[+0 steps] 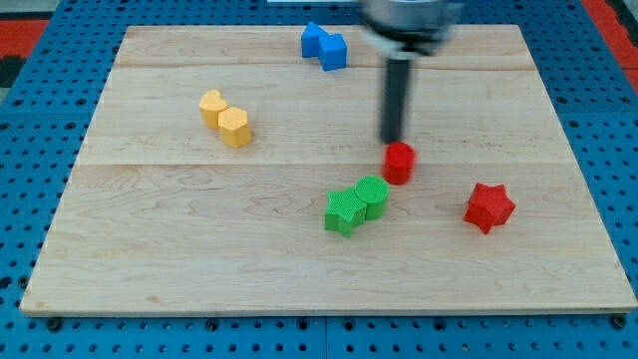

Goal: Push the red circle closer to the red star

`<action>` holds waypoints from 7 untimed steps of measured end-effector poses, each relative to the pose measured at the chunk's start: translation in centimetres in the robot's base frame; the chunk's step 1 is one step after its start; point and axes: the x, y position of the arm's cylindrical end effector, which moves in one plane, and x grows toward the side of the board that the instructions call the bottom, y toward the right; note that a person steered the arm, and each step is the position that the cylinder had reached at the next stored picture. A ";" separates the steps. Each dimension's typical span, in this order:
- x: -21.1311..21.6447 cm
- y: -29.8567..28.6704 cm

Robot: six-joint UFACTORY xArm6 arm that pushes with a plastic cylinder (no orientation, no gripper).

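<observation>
Wooden desk (150, 269) on blue pegboard (30, 160), seen from above and slightly in front. No claw on this rig, so nothing to report as apart, together or clamped; just a straight dark rod ending in my tip (392, 140).

Tip sitting just above red circle (399, 163) toward the view's top, a hair to its left, touching or nearly so; exact contact too fine to tell. Red circle near board centre, slightly right. Red star (488, 206) to the view's lower right of it, apart, clear wood between.

Placement makes sense: tip behind the circle on the side away from the star, so a push toward the view's bottom-right would drive it that way. Probably needs a bit more offset to the left, since star lies more rightward than downward.

Green pair just lower-left of circle: green round block (372, 195) touching green block (345, 211), shape of the latter unclear. Close enough to get clipped if the circle slides off line.

Elsewhere: two yellow blocks (225, 118) touching, upper left; two blue blocks (324, 45) touching, near top edge. Both well out of the way.

Step judged: push lined up, gap not closed.
</observation>
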 end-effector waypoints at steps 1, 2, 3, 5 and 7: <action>2.1 4.0; -4.3 3.0; -0.7 -2.8; 1.3 -3.6; -0.2 7.5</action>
